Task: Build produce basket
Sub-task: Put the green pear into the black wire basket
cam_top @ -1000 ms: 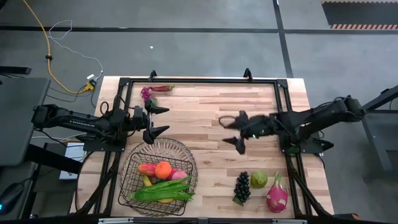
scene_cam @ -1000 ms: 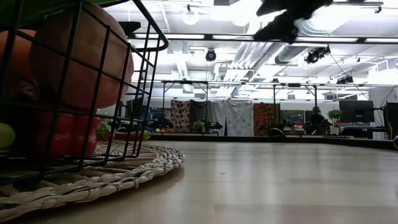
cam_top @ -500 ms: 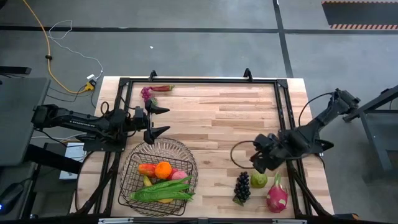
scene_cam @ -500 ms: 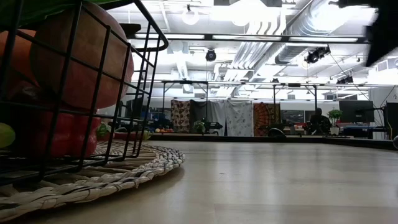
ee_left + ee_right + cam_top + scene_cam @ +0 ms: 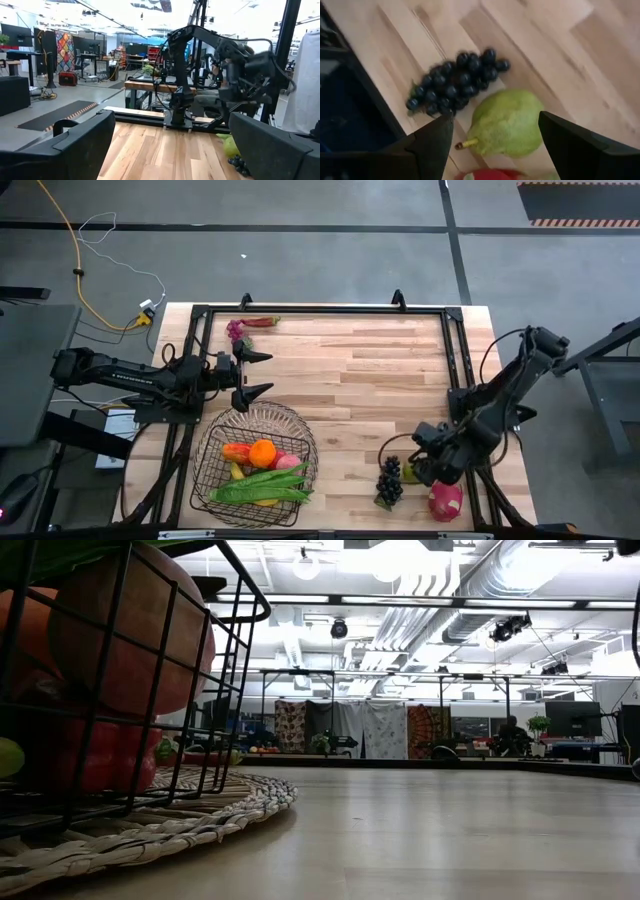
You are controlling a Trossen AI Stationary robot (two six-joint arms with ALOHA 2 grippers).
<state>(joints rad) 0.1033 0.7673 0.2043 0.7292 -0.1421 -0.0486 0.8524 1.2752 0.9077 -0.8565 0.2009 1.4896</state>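
right end effector poised over the pear, basket part filled

the right end effector [image 5: 432,465] hangs above the green, speckled toy pear [image 5: 507,124] at the near right of the pale wooden counter [image 5: 340,380], fingers spread to either side of it and empty — apparently lined up for a pick. the dark bunch of toy grapes [image 5: 454,82] lies just beside the pear; the pink dragon fruit [image 5: 445,500] sits on its other side. the rectangular dark wire-mesh basket [image 5: 205,480] stands well apart at the near left, already holding an orange, green beans and other produce. the left end effector [image 5: 255,373] waits open beyond the basket, clear of the loading path.
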